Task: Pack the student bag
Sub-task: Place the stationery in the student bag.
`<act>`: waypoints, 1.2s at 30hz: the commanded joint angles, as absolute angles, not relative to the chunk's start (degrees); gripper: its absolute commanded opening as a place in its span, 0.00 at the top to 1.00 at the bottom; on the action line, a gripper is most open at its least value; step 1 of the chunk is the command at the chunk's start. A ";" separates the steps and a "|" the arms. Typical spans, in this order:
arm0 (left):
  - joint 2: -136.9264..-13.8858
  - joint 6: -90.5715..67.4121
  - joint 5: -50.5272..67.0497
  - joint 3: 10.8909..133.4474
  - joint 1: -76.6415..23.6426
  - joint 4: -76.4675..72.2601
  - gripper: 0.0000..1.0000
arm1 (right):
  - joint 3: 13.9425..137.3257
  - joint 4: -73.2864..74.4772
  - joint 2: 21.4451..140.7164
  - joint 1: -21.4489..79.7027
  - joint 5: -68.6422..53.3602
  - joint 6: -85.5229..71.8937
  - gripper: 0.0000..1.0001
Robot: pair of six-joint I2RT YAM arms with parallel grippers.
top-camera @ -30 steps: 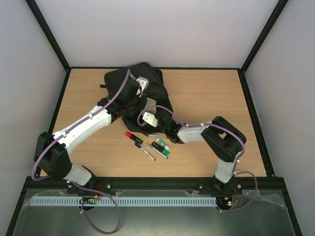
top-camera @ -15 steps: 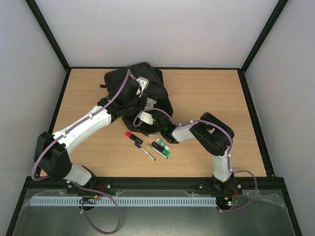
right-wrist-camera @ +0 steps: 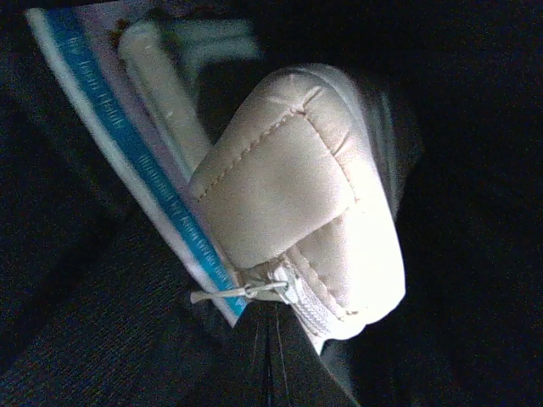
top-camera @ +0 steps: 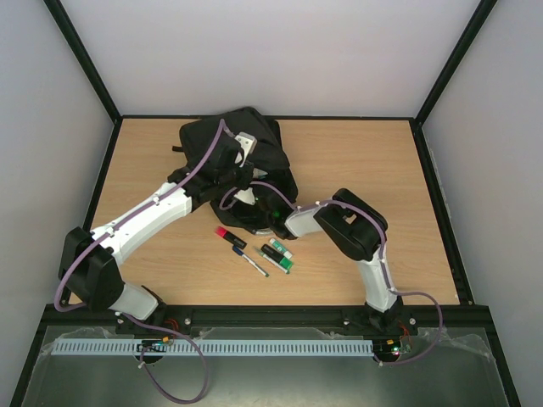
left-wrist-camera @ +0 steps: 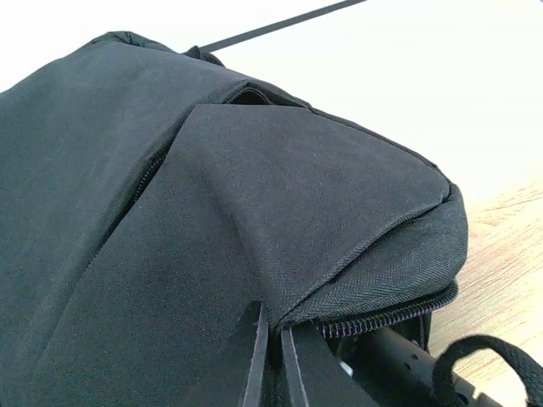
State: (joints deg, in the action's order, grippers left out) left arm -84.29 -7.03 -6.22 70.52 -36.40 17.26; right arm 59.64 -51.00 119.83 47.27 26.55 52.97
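Note:
The black student bag (top-camera: 273, 153) lies at the back middle of the table. My left gripper (top-camera: 241, 173) is shut on a fold of its fabric; in the left wrist view the gripper (left-wrist-camera: 270, 352) pinches the flap of the bag (left-wrist-camera: 254, 170) and holds it up above an open zip (left-wrist-camera: 382, 315). My right gripper (top-camera: 246, 202) reaches into the bag's opening from the front, its fingertips hidden there. In the right wrist view that gripper (right-wrist-camera: 273, 343) is shut on the zip end of a beige pencil case (right-wrist-camera: 297, 195) inside the dark bag.
A book or pad with a blue-and-white edge (right-wrist-camera: 110, 127) sits inside the bag beside the pencil case. On the table in front of the bag lie a red-capped marker (top-camera: 229, 236), a dark pen (top-camera: 251, 262) and green markers (top-camera: 277, 255). A black frame rims the table.
My right arm has pushed left and forward, carrying the pencil case deeper into the bag's opening. My left gripper has kept hold of the flap in the same place.

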 commanded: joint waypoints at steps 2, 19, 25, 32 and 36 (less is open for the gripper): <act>-82.81 -7.12 -4.92 72.08 -36.83 14.06 0.98 | 63.47 -54.95 121.71 45.91 30.16 53.10 0.97; -83.34 -7.16 -5.89 72.07 -36.83 14.24 0.98 | 42.23 -31.96 96.13 49.57 21.57 38.20 0.68; -84.50 -7.53 -6.24 71.84 -36.83 13.95 0.98 | 37.27 -18.78 79.64 48.58 17.56 28.26 0.50; -88.73 -9.69 -5.92 68.29 -37.86 8.81 0.97 | 42.05 -2.16 66.56 36.28 8.12 12.13 0.33; -92.40 -11.63 -6.24 67.76 -39.42 7.54 0.96 | 41.99 1.00 64.17 27.14 -0.77 7.32 0.33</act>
